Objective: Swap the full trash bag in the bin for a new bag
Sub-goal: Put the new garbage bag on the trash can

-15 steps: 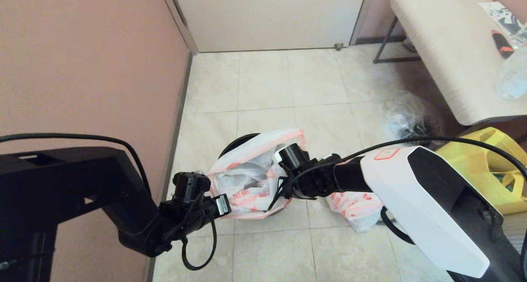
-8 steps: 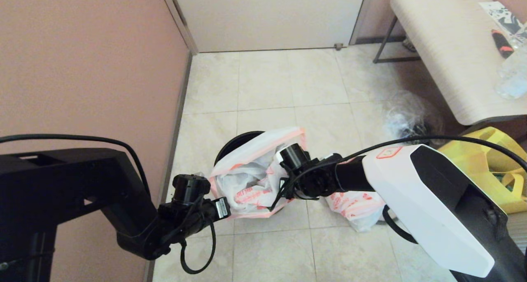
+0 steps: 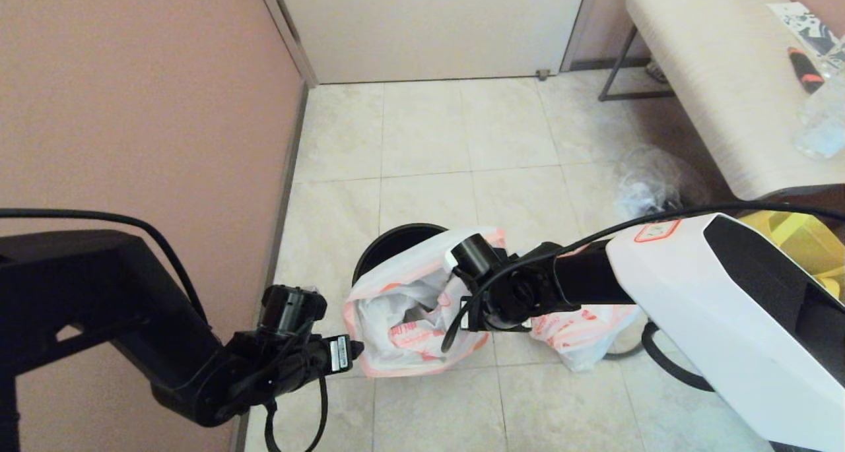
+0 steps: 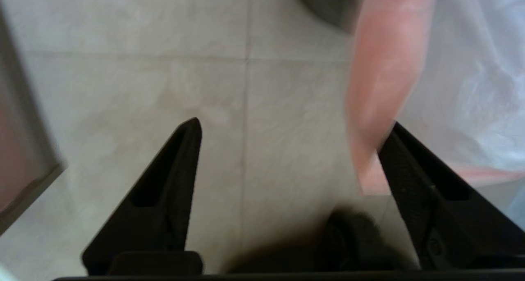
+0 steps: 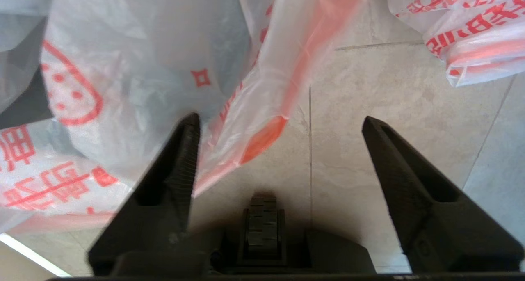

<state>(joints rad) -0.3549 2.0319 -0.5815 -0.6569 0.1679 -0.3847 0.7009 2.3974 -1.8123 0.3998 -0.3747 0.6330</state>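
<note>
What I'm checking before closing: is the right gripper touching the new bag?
Cannot tell. The right wrist view shows the right gripper open, the hem of the new bag hanging between its fingers, overlapping one, but neither contact nor gap shows plainly.

1. A pale tiled floor (image 3: 422, 142) runs up to a closed cream door (image 3: 429, 23).
2. A pink wall (image 3: 132, 96) stands along the left.
3. A light wood-grain counter (image 3: 713, 76) on dark metal legs sits far right, carrying a black-and-orange tool (image 3: 805, 70).
4. A crumpled clear bag with dark items (image 3: 650, 181) lies beside it.
5. A yellow tote (image 3: 802, 237) peeks out underneath.
</note>
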